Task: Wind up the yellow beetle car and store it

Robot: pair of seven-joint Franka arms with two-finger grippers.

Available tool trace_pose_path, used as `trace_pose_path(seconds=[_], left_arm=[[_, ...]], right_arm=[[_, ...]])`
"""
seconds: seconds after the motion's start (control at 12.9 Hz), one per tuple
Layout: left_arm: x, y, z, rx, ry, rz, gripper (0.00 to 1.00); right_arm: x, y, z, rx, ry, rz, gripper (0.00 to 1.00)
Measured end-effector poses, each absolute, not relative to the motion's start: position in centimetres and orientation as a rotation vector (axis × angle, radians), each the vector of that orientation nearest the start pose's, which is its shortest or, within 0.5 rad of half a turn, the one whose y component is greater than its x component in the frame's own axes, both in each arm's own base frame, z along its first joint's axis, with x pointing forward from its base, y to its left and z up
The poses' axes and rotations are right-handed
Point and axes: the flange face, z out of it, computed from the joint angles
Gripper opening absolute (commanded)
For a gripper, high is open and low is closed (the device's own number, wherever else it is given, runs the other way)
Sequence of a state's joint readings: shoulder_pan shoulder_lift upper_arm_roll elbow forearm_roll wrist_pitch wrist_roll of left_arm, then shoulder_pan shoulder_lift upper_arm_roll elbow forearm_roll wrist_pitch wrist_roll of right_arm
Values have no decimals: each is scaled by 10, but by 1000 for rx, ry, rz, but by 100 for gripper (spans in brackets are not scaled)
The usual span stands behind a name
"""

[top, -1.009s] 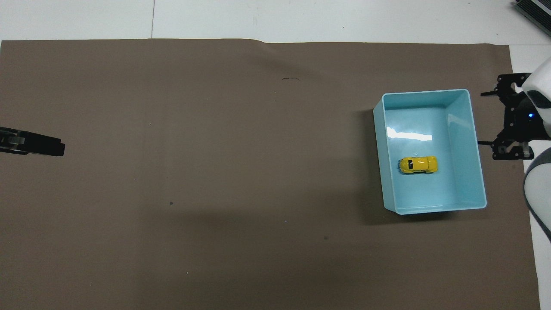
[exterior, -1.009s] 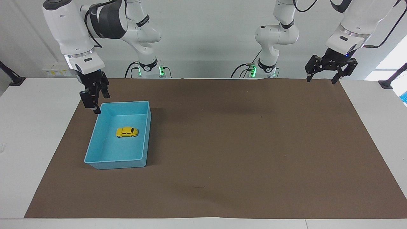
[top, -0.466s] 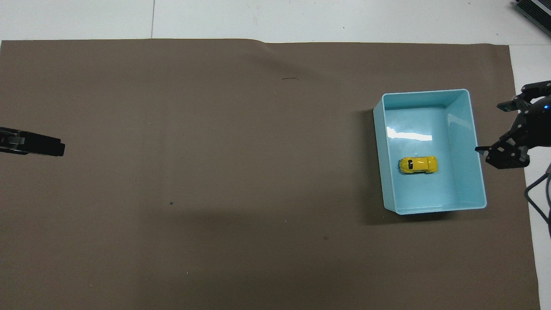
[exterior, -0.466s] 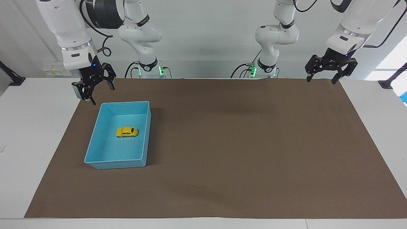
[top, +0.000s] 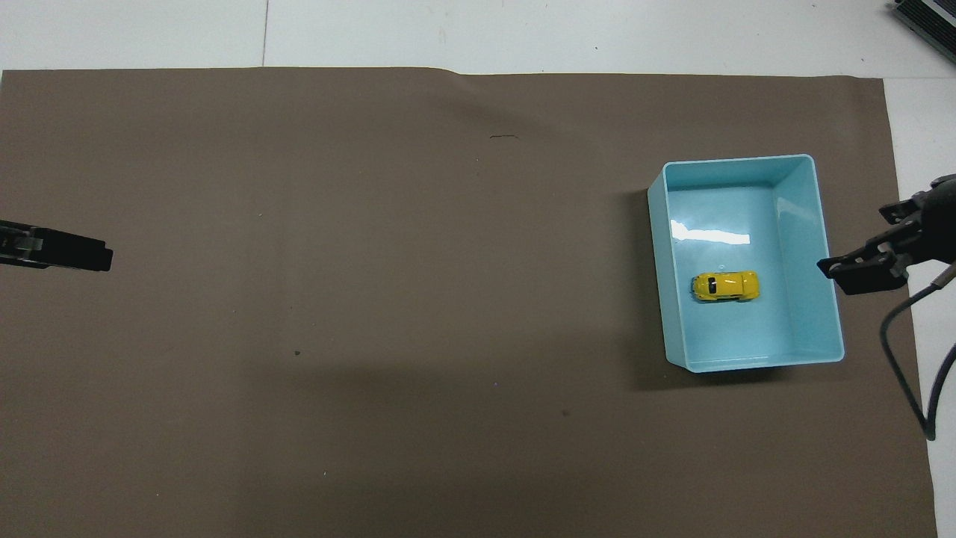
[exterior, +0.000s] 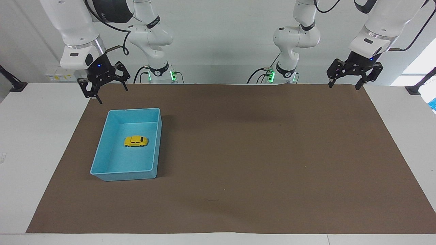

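Yellow beetle car (exterior: 136, 141) sits in the blue bin (exterior: 102, 156), seemingly stored; right gripper (exterior: 109, 93) above it and left gripper (exterior: 344, 85) gape empty.

No readable text, labels, brand marks or numbers anywhere in either view. Arm link markings too small to make out.

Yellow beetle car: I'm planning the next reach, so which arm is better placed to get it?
Probably the right gripper: open, near the blue bin holding the yellow beetle car. The left gripper waits at the table's other end.
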State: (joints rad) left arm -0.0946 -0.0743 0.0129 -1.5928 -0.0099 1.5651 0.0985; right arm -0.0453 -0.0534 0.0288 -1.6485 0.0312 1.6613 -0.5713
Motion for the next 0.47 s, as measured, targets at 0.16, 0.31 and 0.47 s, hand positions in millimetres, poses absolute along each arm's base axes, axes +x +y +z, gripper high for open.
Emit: trace_pose_path(seconds=[0.16, 0.31, 0.47], left_arm=[[529, -44, 654, -3138, 284, -74, 100], [529, -44, 654, -3138, 284, -74, 100], [529, -44, 654, -3138, 284, -74, 100]], right_arm=[[545, -2, 632, -3048, -697, -110, 100], [543, -2, 638, -3062, -626, -106, 100], [540, -2, 637, -3082, -478, -56, 100]])
